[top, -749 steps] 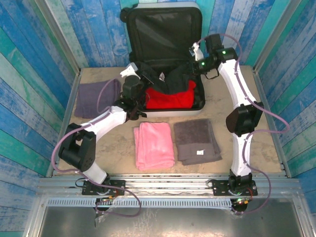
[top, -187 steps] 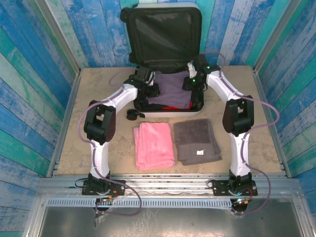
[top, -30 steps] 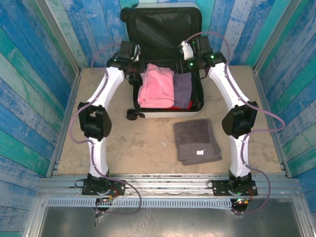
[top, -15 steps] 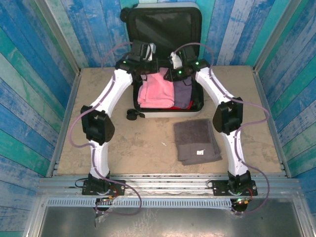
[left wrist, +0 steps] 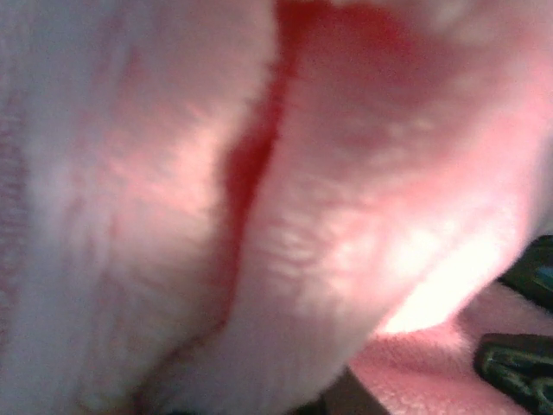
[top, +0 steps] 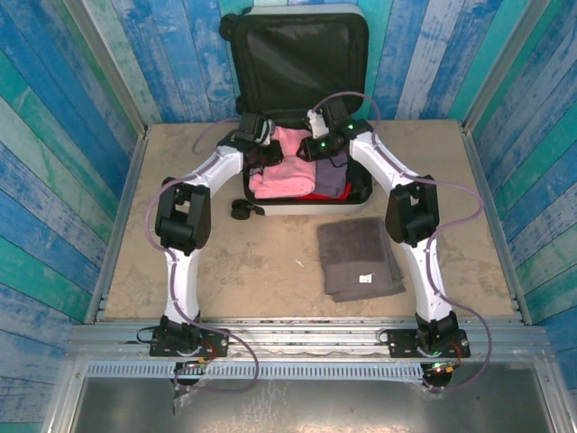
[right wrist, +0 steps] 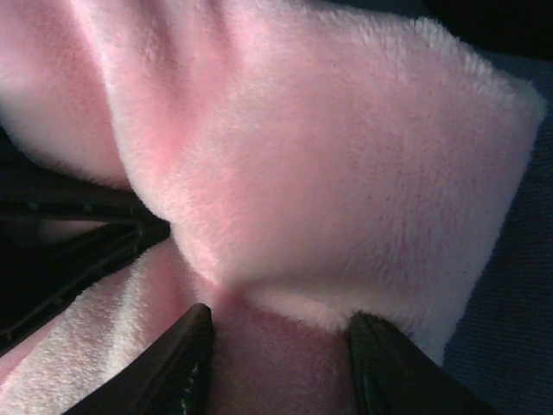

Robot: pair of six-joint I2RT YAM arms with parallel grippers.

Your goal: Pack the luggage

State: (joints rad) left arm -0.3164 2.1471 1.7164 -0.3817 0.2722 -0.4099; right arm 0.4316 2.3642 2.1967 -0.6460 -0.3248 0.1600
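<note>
Currently the luggage stands open at the worktop's far edge. Packed: pink towel, purple towel. My right claw is opening around the pink towel; my left claw's state I cannot tell. Remaining, I judge: grey towel, then lid closure.

I have both arms stretched forward and angled inward, elbows up, wrists tipped down, the claws almost meeting. The left claw is pressed into the pink towel, and I can't make out its jaws. The right claw has its fingers apart with towel between them; I can't tell if it grips.
</note>
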